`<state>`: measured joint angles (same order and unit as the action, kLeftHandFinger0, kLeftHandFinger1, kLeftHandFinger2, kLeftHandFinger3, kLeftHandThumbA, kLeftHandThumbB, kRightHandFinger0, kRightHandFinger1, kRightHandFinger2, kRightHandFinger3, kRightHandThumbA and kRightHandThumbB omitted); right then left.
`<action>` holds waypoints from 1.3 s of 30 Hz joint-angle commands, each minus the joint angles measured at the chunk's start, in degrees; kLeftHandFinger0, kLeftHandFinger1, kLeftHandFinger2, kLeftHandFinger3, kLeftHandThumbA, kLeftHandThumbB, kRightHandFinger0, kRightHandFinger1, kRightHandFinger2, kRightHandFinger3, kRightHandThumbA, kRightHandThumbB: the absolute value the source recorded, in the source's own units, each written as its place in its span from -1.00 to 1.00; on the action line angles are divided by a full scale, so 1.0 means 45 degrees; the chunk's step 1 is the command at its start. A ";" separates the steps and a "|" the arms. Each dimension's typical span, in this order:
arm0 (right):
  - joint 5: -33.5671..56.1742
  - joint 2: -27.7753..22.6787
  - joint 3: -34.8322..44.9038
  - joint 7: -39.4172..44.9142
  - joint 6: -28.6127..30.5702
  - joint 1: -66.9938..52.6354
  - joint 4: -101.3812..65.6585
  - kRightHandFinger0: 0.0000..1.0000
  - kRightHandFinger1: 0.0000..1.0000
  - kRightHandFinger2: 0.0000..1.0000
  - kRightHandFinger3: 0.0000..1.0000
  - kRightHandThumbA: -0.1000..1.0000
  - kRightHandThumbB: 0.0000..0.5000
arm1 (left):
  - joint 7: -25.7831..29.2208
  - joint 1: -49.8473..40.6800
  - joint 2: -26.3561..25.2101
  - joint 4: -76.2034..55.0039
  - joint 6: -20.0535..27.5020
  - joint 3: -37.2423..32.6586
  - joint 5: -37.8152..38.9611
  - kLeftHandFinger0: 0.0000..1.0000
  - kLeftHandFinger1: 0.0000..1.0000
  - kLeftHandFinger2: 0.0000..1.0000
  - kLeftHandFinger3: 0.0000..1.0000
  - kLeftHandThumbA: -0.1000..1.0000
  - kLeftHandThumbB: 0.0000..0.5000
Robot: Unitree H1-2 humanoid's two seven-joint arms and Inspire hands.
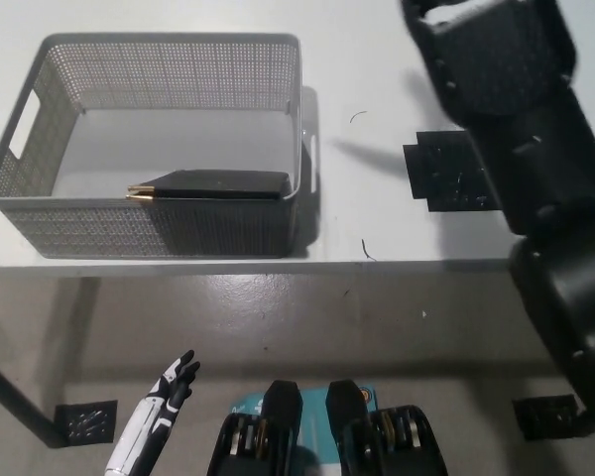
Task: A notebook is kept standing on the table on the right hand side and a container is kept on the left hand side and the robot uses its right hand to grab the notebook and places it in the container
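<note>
Looks like a lab or test room: plain white desk (178, 253), bare grey floor (278, 317), black marker pads on desk (459, 171) and floor (84, 420).

Bright, even light on the white table (178, 253); the mesh basket (169, 230) casts a soft shadow rightward (none harsh). The black right arm (535, 149) is slightly motion-blurred.

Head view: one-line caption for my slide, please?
Notebook lies in the basket; black right arm raised at the right, left hand idle low.
</note>
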<state>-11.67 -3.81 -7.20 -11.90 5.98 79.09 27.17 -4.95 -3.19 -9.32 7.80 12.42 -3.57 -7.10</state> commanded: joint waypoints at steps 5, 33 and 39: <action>0.2515 -0.2173 0.1688 0.1947 -0.3528 -0.3945 -1.1842 1.00 1.00 1.00 1.00 1.00 0.82 | 0.0001 -0.0045 -0.0186 -0.0291 0.0099 0.0016 -0.0109 1.00 1.00 1.00 1.00 1.00 -0.22; 0.2800 -0.0606 -0.0886 0.1727 0.2337 -1.9647 -1.0890 1.00 1.00 1.00 1.00 1.00 0.50 | -0.0501 0.0131 -0.0100 -0.0395 0.0266 0.0079 0.1131 1.00 1.00 1.00 1.00 1.00 -0.18; 0.3768 -0.0463 -0.0633 0.2387 0.2935 -1.9236 -0.8247 1.00 1.00 1.00 1.00 1.00 0.44 | -0.0481 0.0051 -0.0037 -0.0469 0.0261 0.0077 0.1180 1.00 1.00 1.00 1.00 1.00 -0.19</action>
<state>0.12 -6.33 -10.77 -4.66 12.85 -9.75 -13.64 -6.22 -3.20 -9.29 7.57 12.23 -3.39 -3.27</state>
